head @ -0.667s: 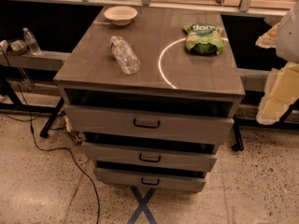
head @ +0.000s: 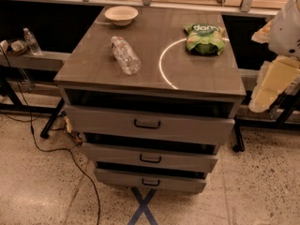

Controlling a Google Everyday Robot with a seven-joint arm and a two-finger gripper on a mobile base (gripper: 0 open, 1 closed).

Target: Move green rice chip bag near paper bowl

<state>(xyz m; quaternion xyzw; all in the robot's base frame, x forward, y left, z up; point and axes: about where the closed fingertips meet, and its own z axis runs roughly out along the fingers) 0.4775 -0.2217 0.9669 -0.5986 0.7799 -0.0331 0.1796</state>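
The green rice chip bag (head: 204,39) lies flat at the back right of the grey cabinet top (head: 150,74), with white lettering along its top. The paper bowl (head: 121,15) is cream-white and sits at the back left corner of the same top, well apart from the bag. My gripper (head: 271,86) hangs with the white arm at the right edge of the view. It is off the right side of the cabinet, higher than the bag, and touches nothing.
A clear plastic water bottle (head: 125,55) lies on its side in front of the bowl, left of centre. A bright ring of light (head: 161,64) marks the top. Three drawers (head: 147,124) stand slightly open below. A small bottle (head: 32,41) stands on a low shelf at left. Cables run across the floor.
The arm and gripper at the right edge have shifted slightly left and up. The bag, bowl and bottle have not moved.
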